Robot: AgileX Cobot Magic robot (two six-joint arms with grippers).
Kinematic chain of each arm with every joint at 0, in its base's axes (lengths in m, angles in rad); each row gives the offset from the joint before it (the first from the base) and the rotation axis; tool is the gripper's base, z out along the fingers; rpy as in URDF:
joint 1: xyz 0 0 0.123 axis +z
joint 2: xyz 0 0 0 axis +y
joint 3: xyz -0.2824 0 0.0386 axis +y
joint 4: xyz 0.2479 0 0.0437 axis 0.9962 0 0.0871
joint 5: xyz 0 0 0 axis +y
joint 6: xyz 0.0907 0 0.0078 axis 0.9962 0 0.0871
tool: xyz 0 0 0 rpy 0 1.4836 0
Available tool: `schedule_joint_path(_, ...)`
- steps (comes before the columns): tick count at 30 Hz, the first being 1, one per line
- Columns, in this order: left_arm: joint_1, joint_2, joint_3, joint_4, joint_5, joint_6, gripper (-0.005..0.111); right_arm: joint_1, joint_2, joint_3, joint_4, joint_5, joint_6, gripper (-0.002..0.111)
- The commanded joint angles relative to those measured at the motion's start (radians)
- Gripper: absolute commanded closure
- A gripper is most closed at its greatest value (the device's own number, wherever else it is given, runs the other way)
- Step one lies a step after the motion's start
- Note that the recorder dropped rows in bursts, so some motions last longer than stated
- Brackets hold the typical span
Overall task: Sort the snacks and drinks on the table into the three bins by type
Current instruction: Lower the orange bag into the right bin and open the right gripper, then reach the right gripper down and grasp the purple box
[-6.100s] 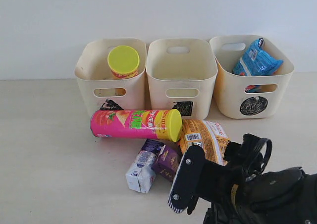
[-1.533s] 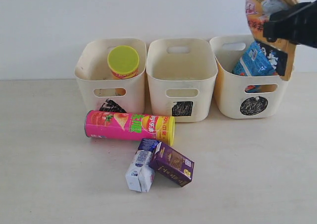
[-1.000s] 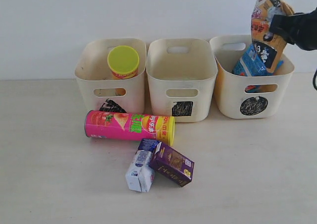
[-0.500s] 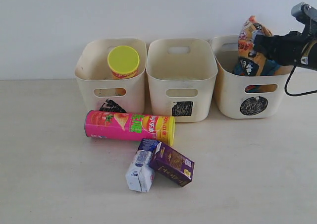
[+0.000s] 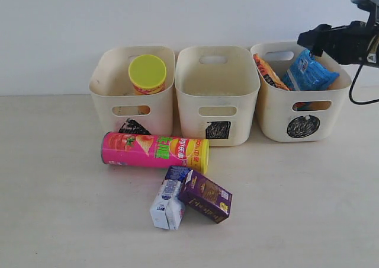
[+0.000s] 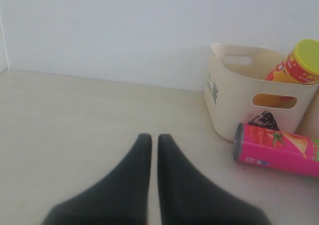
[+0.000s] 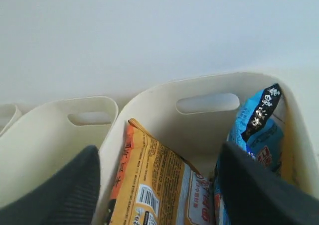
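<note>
The orange-brown bag leans inside the circle-marked bin beside the blue bag. My right gripper hovers open just above that bin, holding nothing; in its wrist view its jaws stand wide over the orange-brown bag. A yellow-red can stands in the triangle bin. The square bin holds nothing. On the table lie the pink-green can, the white and blue carton and the purple carton. My left gripper is shut, well above bare table.
The three bins stand in a row against the white wall. The two cartons touch each other just in front of the lying can. In the left wrist view the triangle bin and the pink-green can sit off to one side.
My right gripper opened and let go of the orange-brown bag, which dropped into the circle bin beside the blue bag. The gripper sits slightly higher now. The left arm is still.
</note>
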Motion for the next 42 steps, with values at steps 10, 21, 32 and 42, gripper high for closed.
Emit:
schedule_joint_path(10,-0.001,-0.004,-0.004,-0.003,-0.006,-0.007,0.103,-0.004,-0.205,0.021,-0.671,0.074,0.491,0.109)
schedule_joint_path(21,-0.001,-0.004,-0.004,-0.003,-0.006,-0.007,0.103,0.14,-0.342,0.239,-0.671,0.88,0.261,0.109)
schedule_joint_path(32,-0.001,-0.004,-0.004,-0.003,-0.006,-0.007,0.103,0.266,-0.337,-0.005,0.329,1.463,-0.964,0.109)
schedule_joint_path(42,-0.001,-0.004,-0.004,-0.003,-0.006,-0.007,0.103,0.268,-0.337,-0.018,1.379,1.723,-1.765,0.108)
